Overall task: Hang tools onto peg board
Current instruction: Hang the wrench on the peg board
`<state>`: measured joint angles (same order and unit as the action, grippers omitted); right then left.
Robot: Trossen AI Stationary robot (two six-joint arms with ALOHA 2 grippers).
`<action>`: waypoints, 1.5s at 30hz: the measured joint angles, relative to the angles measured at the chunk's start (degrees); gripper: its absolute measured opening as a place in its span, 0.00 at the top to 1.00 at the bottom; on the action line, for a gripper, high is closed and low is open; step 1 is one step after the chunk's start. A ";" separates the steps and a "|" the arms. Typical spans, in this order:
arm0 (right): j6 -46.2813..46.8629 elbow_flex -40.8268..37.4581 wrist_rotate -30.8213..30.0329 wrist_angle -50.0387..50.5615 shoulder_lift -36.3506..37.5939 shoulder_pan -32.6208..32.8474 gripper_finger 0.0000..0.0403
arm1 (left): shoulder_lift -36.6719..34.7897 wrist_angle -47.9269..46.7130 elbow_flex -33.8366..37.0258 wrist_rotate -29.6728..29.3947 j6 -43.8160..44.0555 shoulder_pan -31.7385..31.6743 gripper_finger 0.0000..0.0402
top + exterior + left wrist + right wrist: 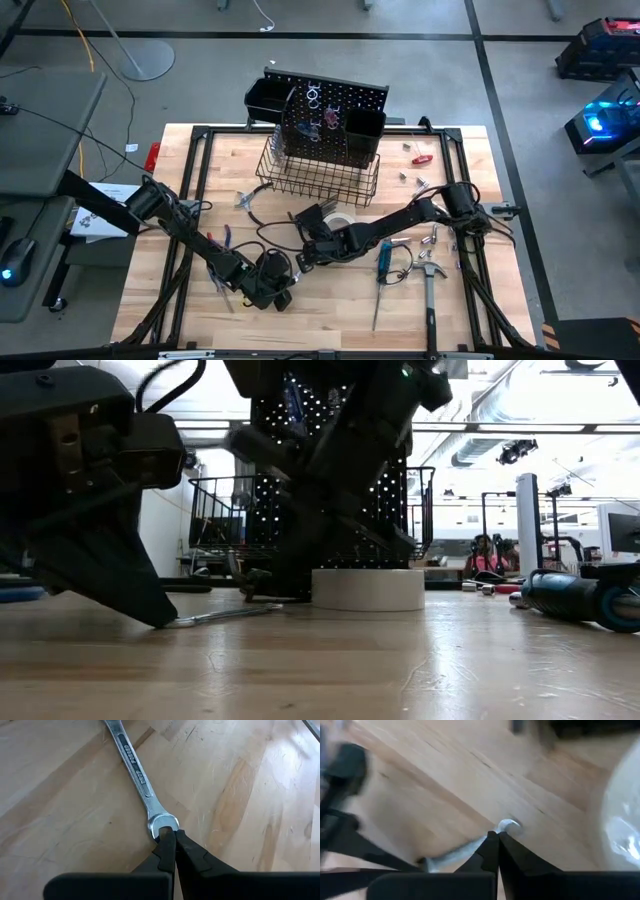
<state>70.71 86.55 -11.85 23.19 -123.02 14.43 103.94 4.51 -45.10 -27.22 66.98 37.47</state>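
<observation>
The step in hand seems to be picking up a wrench [134, 765] from the table [240, 795]; the left gripper [172, 840] has its fingers together on the open end; the right gripper [496, 839] is closed at the wrench's other end; next the left gripper opens

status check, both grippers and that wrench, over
Left gripper shut, tips at the wrench open end, wrench flat on table. Right gripper shut at the wrench's other end beside tape roll. Nothing blocking.
</observation>
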 joint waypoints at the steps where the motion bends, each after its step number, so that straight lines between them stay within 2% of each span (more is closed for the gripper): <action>1: -0.22 0.49 -0.19 -0.04 0.02 -0.15 1.00 | 0.00 0.00 0.00 0.00 0.00 0.00 1.00; 17: -0.33 0.75 0.97 2.46 -1.27 -0.47 1.00 | -0.23 0.06 0.00 0.22 0.29 -0.30 1.00; 20: -0.69 0.75 0.03 2.40 -1.20 -0.43 1.00 | -2.00 -0.12 0.02 0.98 -0.38 -0.31 0.98; 26: -1.74 0.75 0.10 2.32 -0.97 -0.43 1.00 | -9.20 -1.95 0.04 1.14 -8.58 0.09 0.93; 33: -1.76 0.73 -0.06 2.45 -0.97 -0.46 1.00 | -14.30 -8.95 0.02 -4.95 -11.87 0.63 0.92; 45: -1.23 0.99 1.19 1.91 -3.26 -0.47 1.00 | -13.84 -9.90 0.04 -5.92 -9.18 0.81 0.92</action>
<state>69.48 87.55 -10.66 25.11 -126.28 13.96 90.11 -5.39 -45.06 -33.14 57.80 38.28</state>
